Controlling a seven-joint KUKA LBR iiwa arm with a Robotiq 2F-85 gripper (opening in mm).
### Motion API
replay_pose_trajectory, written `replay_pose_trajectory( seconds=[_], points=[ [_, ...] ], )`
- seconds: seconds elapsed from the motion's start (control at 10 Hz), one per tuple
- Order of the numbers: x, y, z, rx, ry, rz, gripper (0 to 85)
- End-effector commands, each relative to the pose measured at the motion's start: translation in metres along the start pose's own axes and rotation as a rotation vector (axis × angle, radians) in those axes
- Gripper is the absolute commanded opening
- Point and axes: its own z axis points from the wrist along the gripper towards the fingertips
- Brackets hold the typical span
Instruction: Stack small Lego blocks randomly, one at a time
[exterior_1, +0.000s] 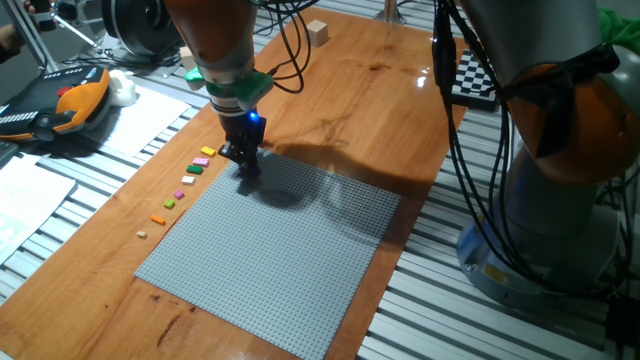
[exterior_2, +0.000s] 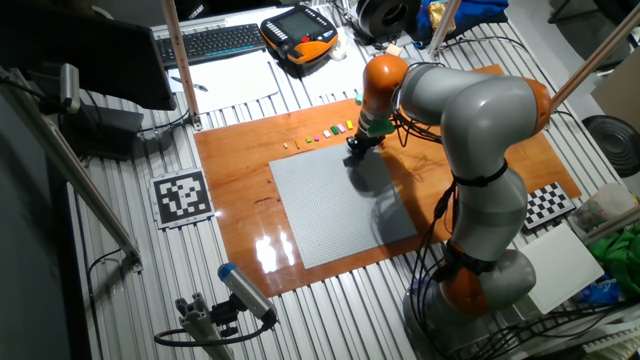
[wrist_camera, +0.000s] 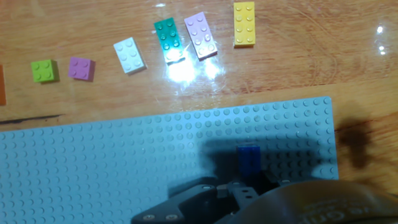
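My gripper (exterior_1: 246, 172) (exterior_2: 356, 150) (wrist_camera: 245, 183) is down on the far corner of the grey baseplate (exterior_1: 280, 260) (wrist_camera: 93, 162). Its fingers look shut on a small blue Lego block (wrist_camera: 249, 159) that rests on the studs. More small Lego blocks lie in a row on the wood beside the plate. In the hand view they are lime (wrist_camera: 45, 70), purple (wrist_camera: 81, 68), white (wrist_camera: 129, 55), green (wrist_camera: 168, 34), pink (wrist_camera: 201, 35) and yellow (wrist_camera: 244, 23). The same row (exterior_1: 190, 178) (exterior_2: 322, 132) shows in both fixed views, left of the gripper.
A wooden cube (exterior_1: 318, 32) sits at the far end of the wooden table. A checkerboard (exterior_1: 470, 75) lies at its right edge, near the arm's base (exterior_1: 560, 150). An orange teach pendant (exterior_1: 70, 105) and papers lie off the table to the left.
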Motion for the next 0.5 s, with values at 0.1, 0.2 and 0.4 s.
replay_pose_trajectory(
  seconds=[0.1, 0.2, 0.4],
  points=[
    [-0.0009, -0.0001, 0.0016, 0.002, -0.001, -0.002, 0.0],
    [-0.0011, -0.0004, 0.0022, -0.002, -0.001, 0.0, 0.0],
    [-0.0013, -0.0012, 0.0029, 0.0, -0.002, 0.0, 0.0]
  ],
)
